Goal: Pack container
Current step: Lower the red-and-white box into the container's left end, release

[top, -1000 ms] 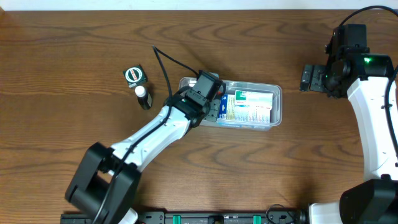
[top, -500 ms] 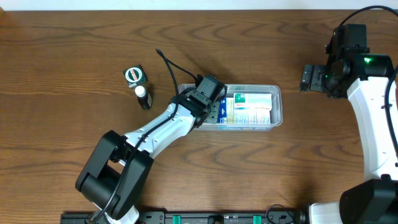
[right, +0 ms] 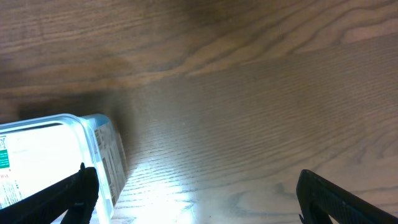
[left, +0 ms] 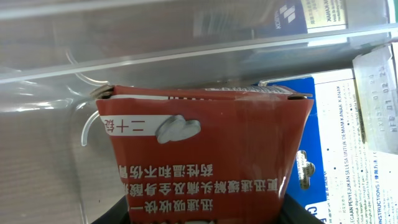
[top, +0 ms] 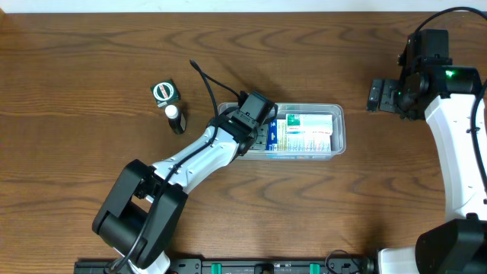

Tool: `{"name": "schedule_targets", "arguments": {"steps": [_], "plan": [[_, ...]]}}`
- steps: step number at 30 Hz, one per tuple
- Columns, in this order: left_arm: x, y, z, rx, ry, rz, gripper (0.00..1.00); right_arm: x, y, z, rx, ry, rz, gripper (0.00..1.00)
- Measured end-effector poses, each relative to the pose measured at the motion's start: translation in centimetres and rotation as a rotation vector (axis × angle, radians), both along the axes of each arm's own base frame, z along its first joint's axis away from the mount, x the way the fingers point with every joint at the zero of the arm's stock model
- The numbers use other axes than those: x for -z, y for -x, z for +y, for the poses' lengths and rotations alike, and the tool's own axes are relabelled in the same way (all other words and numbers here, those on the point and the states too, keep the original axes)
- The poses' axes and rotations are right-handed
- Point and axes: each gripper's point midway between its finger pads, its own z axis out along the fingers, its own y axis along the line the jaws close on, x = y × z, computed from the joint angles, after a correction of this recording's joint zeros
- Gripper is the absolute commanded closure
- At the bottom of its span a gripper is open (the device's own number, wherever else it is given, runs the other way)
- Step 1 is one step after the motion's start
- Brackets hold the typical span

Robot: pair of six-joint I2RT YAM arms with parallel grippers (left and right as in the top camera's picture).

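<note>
Far left on the worktop (top: pixel 91 46), at about ten o'clock from the container (top: pixel 340 131), a small green box with a round white label and a small white-capped bottle (top: pixel 176 116) stand close together. They are probably waiting their turn to be packed.

The left tool (top: pixel 259 129) reaches into the container's nine o'clock end, which looks like the only gap left. Its fingers are closed on a red carton (left: pixel 205 155) (Chinese print, one end flap towards the clear wall). The carton is held end-first and hard against that wall, seemingly to slot it beside the cartons (top: pixel 308 131) already lying flat towards three o'clock.

The container sits just right of the worktop's middle, long side running nine to three.

At its two o'clock, well apart, the right tool (right: pixel 196 193) hangs with its fingers spread wide, holding nothing. It is likely parked clear of the packing.
</note>
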Motion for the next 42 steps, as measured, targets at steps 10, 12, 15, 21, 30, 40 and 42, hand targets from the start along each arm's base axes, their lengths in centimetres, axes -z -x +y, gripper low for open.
{"name": "schedule_targets", "arguments": {"steps": [10,12,15,21,30,40,42], "plan": [[-0.1,-0.2,-0.2,-0.003,0.009,-0.009,0.43,0.0,0.0,0.0,0.0,0.0,0.0,0.01],[-0.1,-0.2,-0.2,-0.003,0.008,-0.009,0.39,0.0,0.0,0.0,0.0,0.0,0.0,0.01],[-0.1,-0.2,-0.2,-0.003,0.008,-0.009,0.34,0.0,0.0,0.0,0.0,0.0,0.0,0.01],[-0.1,-0.2,-0.2,-0.004,0.008,-0.009,0.27,0.0,0.0,0.0,0.0,0.0,0.0,0.01],[-0.1,-0.2,-0.2,-0.003,0.009,-0.01,0.21,0.0,0.0,0.0,0.0,0.0,0.0,0.01],[-2.5,-0.5,0.0,-0.001,0.036,-0.052,0.19,0.0,0.0,0.0,0.0,0.0,0.0,0.01],[-5.0,-0.4,0.0,0.002,0.064,-0.094,0.19,0.0,0.0,0.0,0.0,0.0,0.0,0.01]]}}
